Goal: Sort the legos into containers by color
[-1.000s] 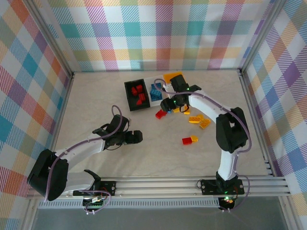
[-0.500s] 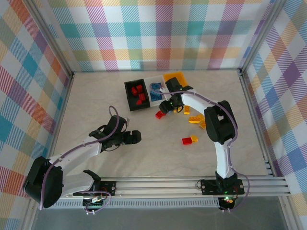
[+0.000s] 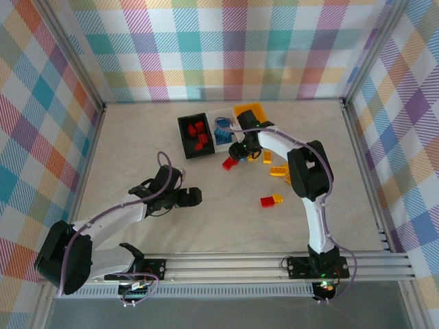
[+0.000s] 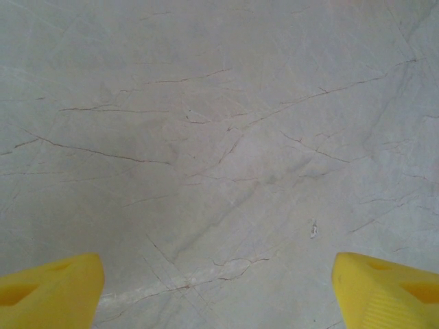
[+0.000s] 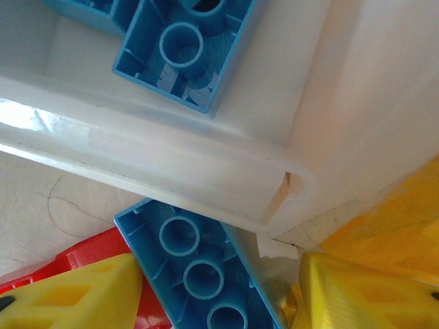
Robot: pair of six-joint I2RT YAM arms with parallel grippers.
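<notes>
Three containers stand in a row at the back: a black bin [image 3: 194,136] with red legos, a white bin [image 3: 223,130] with blue legos, and a yellow-orange bin [image 3: 249,112]. My right gripper [image 3: 239,150] sits at the white bin's near edge. In the right wrist view it [image 5: 216,291] is closing on a blue brick [image 5: 199,264], hollow side up, just under the white rim [image 5: 171,175]. Another blue brick [image 5: 185,48] lies inside that bin. My left gripper [image 3: 189,197] hovers over bare table, its yellow fingertips [image 4: 48,288] wide open.
Loose legos lie on the table: a red one [image 3: 230,163] beside my right gripper, yellow ones [image 3: 278,170] to its right, and a red and yellow pair [image 3: 272,200] nearer the front. The yellow-orange bin's wall [image 5: 405,219] is close on the right.
The right arm's elbow has folded in toward the bins while its gripper came down at the white bin's near edge. The left arm has hardly shifted.
</notes>
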